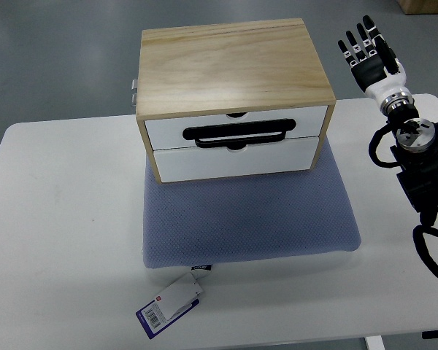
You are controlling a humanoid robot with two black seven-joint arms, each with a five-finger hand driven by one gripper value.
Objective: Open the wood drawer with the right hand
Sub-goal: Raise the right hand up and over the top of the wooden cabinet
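Wooden drawer box (233, 102) shut, right hand (370, 55) well clear, fingers (358, 42) spread

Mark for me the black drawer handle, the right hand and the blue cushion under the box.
black drawer handle (239, 133): top view, on its lower bar.
right hand (370, 57): top view, on the palm, fingers spread, holding nothing.
blue cushion (248, 215): top view, on the bare part in front of the box.
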